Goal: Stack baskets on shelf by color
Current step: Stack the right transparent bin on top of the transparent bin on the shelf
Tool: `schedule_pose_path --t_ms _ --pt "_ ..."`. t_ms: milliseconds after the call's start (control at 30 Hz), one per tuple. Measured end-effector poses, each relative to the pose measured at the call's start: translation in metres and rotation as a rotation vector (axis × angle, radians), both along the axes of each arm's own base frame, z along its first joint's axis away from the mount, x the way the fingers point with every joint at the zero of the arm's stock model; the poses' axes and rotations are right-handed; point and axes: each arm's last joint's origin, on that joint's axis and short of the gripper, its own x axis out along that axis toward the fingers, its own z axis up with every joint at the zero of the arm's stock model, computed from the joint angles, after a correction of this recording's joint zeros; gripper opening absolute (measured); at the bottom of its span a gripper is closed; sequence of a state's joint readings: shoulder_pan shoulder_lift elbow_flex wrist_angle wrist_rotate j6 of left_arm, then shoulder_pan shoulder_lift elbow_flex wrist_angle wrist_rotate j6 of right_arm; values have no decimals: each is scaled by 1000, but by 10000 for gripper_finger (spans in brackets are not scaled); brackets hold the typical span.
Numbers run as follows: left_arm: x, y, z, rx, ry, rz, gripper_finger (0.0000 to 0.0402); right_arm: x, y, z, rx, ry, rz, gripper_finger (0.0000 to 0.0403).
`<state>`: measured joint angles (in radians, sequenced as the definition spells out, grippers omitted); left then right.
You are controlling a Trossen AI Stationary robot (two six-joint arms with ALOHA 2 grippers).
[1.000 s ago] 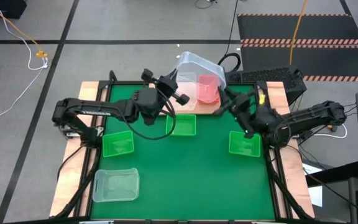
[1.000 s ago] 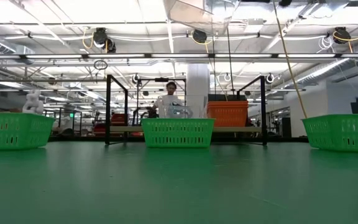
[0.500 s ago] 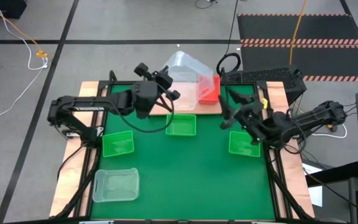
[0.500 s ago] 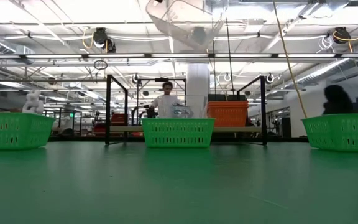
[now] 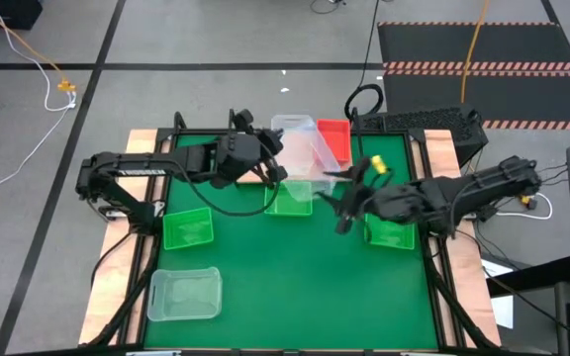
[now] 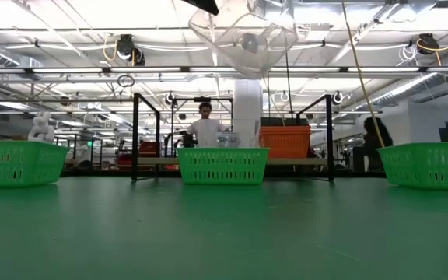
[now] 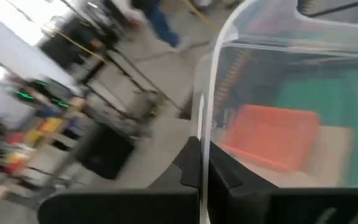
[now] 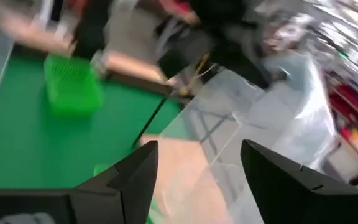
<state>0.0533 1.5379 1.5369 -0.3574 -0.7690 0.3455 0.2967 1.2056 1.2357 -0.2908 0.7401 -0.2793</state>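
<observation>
My overhead camera is looking straight down on the whole green mat [image 5: 295, 267]. My low camera is sitting at mat level, facing across to the shelf [image 6: 232, 161] mid-frame; both are sharing the middle green basket [image 5: 289, 199] [image 6: 222, 165]. My left wrist camera is pressing close against the clear basket [image 7: 278, 93]; my right wrist camera is viewing that same basket [image 8: 241, 124] from nearby.

Green baskets: three on the mat, one at the left [image 5: 187, 228], one in the middle [image 5: 289, 199], one at the right [image 5: 389, 233]; clear baskets: at least three, one raised above the shelf [image 5: 303, 150], one on the shelf beside the red, one near the mat's front left corner [image 5: 184, 294]; red basket [image 5: 333, 141]: one stack visible, number within it not discernible; shelf [image 5: 255, 178]: one.
</observation>
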Motion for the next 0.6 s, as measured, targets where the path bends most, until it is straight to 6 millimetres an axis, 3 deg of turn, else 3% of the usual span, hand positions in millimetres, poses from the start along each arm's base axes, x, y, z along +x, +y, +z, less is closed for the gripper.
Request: schedule_pose_path --t_ms 133,300,433,600 --pt "-6 4 4 -137 -8 -16 0 21 5 2 -52 218 192 224" --pt "-17 15 19 -291 -30 -20 0 48 6 -11 -8 363 380 203" --pt "-31 27 26 -405 13 -15 0 60 2 -16 -114 461 406 188" --pt "-41 36 15 -494 115 29 0 73 -7 -17 -125 528 388 174"
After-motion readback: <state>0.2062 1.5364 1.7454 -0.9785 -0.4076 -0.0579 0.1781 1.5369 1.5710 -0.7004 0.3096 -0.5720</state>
